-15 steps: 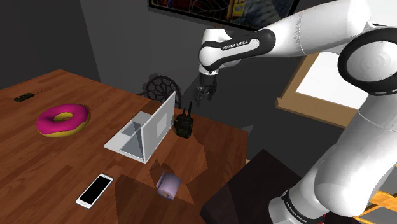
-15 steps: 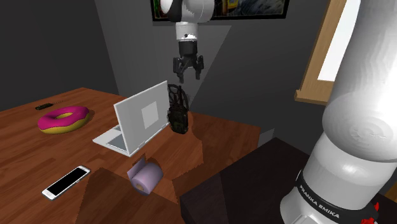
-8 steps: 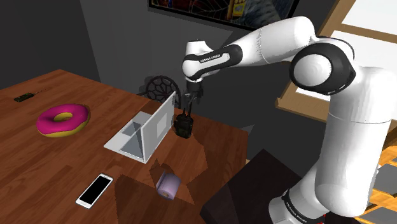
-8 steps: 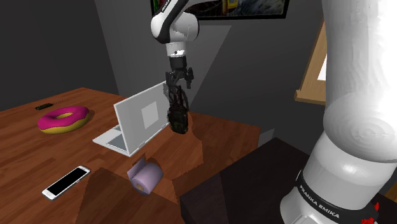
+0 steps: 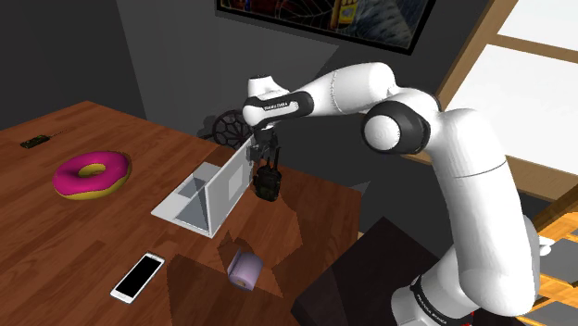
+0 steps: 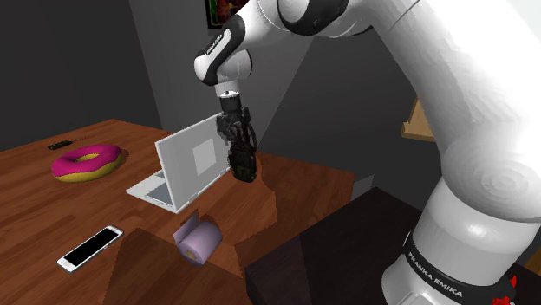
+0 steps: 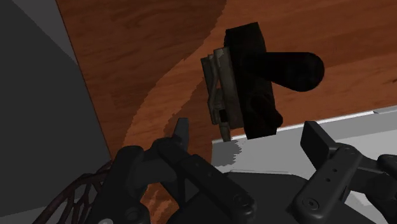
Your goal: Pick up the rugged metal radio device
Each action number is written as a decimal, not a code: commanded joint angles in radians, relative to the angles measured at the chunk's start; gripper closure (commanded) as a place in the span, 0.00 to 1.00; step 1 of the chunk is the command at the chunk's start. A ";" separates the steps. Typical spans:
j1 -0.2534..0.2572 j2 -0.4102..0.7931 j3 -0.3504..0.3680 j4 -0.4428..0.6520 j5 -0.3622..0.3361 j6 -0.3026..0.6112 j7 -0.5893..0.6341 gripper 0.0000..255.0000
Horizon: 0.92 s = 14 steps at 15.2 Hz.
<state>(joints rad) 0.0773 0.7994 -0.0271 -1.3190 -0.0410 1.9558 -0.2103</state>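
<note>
Gripper is hovering directly over the walkie-talkie radio, fingers standing apart and gripping nothing. The radio is standing upright on the worktop, just behind the laptop screen, its long axis running in line with the gripper. I'm reading the next move as straight down, fingers straddling the body.

The radio is a small, chunky black handset standing upright on the wooden counter, just beside the back of the open laptop screen. Seen end-on, it shows a thick, rounded black antenna and a drab tan plate along one side.
</note>
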 commanded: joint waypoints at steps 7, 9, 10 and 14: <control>0.007 0.103 0.001 0.067 -0.006 0.031 0.001 0.00; 0.007 0.117 0.001 0.069 -0.006 0.043 0.002 0.00; 0.007 0.117 0.001 0.069 -0.006 0.043 0.002 0.00; 0.006 0.117 0.001 0.070 -0.006 0.042 0.002 1.00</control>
<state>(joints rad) 0.0838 0.9150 -0.0262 -1.2482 -0.0475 1.9977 -0.2088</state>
